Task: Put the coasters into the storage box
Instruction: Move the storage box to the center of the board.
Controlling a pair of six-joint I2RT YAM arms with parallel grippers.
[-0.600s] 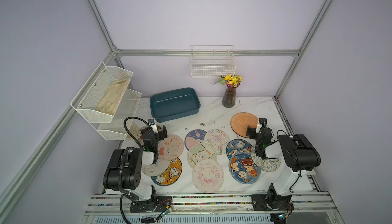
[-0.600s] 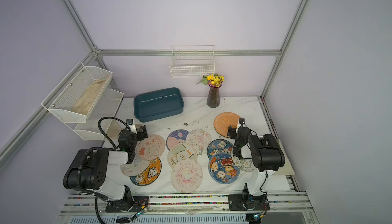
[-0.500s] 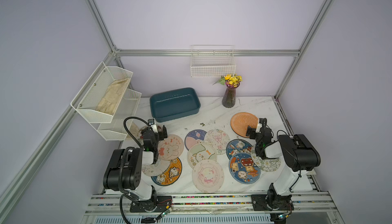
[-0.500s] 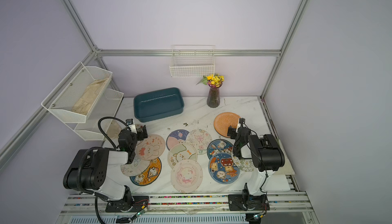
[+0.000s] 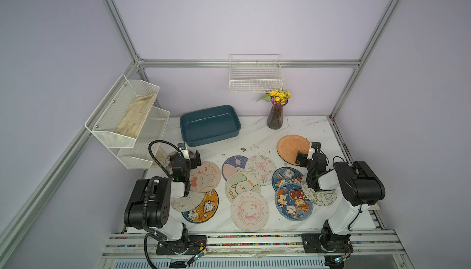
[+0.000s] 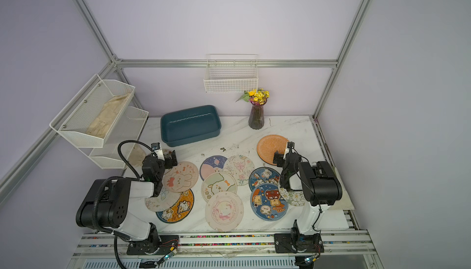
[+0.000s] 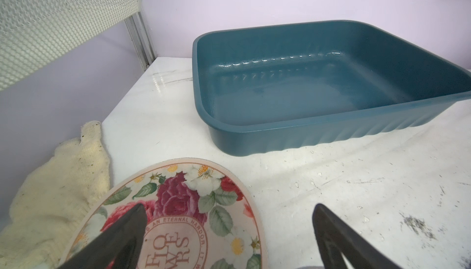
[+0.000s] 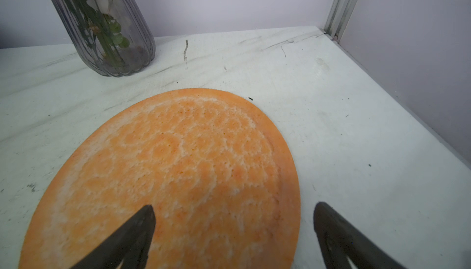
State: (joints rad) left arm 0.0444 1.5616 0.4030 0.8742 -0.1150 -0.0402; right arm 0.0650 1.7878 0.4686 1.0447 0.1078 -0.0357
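Several round printed coasters lie spread over the marble table, among them a bunny one [image 5: 205,177], a sheep one [image 5: 242,186] and a blue bear one [image 5: 293,201]. The dark teal storage box [image 5: 210,140] [image 6: 191,140] stands empty at the back. My left gripper [image 5: 186,157] [image 7: 229,206] is open low over the edge of a rose-print coaster [image 7: 193,199], with the box [image 7: 305,127] just beyond it. My right gripper [image 5: 307,151] [image 8: 234,205] is open, straddling the near right edge of the orange coaster [image 5: 290,145] [image 8: 178,165]. Nothing is held.
A glass vase with yellow flowers [image 5: 275,117] [image 8: 107,38] stands behind the orange coaster. A white mesh tiered shelf [image 5: 127,117] juts over the left back corner. A cream cloth [image 7: 51,191] lies beside the rose coaster. A white wire basket [image 5: 254,79] hangs on the back wall.
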